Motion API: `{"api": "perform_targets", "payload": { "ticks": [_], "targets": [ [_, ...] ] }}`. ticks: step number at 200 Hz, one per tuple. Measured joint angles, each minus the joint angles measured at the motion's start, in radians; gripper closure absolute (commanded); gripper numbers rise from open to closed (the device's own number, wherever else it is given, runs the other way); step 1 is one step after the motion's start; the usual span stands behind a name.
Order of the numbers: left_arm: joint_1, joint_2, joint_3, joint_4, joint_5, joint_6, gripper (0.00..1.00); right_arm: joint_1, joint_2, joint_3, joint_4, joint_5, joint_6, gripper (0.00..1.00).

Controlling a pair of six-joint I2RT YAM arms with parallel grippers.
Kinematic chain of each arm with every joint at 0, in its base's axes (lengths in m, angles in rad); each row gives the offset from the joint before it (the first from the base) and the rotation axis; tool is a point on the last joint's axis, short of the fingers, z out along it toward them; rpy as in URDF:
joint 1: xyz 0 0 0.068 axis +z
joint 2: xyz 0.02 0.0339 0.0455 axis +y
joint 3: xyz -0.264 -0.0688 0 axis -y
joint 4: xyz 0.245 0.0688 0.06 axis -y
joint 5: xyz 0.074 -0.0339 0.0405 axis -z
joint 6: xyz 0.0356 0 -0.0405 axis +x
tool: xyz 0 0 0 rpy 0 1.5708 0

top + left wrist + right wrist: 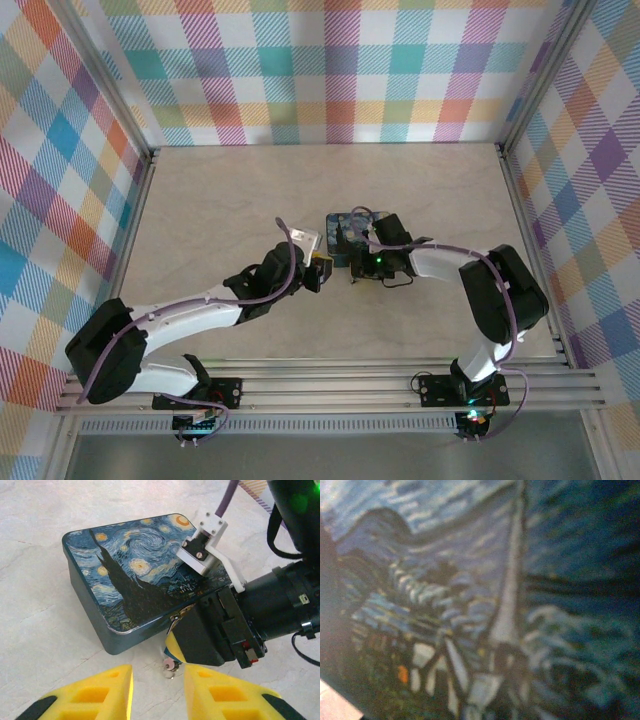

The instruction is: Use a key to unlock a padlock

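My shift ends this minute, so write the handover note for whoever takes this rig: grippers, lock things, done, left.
Left gripper: open, empty, hovering just short of the dark-blue rectangular box with a night-sky painted lid.
Right gripper: down at the box edge facing the left gripper; open or shut unclear.
The key with its ring is at the box front, by that gripper's fingers; in the padlock or not, too small to tell.
Done: nothing evident. Left: check key is in padlock, turn, open shackle.

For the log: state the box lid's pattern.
The box lid bears a swirly blue night sky with yellow stars; clearest from the left wrist view.
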Motion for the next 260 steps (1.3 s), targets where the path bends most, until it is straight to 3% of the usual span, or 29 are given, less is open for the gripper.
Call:
{"api": "perform_targets", "payload": {
  "ticks": [20, 67, 130, 185, 260],
  "targets": [
    [0.002, -0.007, 0.002, -0.032, 0.014, -0.019, 0.7, 0.0, -0.026, -0.061, 0.079, 0.0, 0.003, 0.71],
    [0.002, -0.009, 0.002, -0.053, 0.037, -0.047, 0.71, 0.0, -0.061, -0.087, 0.095, 0.011, 0.041, 1.0],
    [0.002, -0.009, 0.015, -0.097, 0.027, -0.048, 0.71, -0.002, -0.126, -0.143, 0.089, 0.019, 0.079, 1.0],
    [0.002, -0.009, 0.047, -0.132, 0.018, -0.069, 0.73, -0.027, -0.217, -0.27, 0.206, 0.033, 0.231, 1.0],
    [0.002, -0.021, 0.056, -0.198, -0.008, -0.08, 0.68, -0.056, -0.217, -0.266, 0.225, 0.006, 0.329, 1.0]
  ]
}}
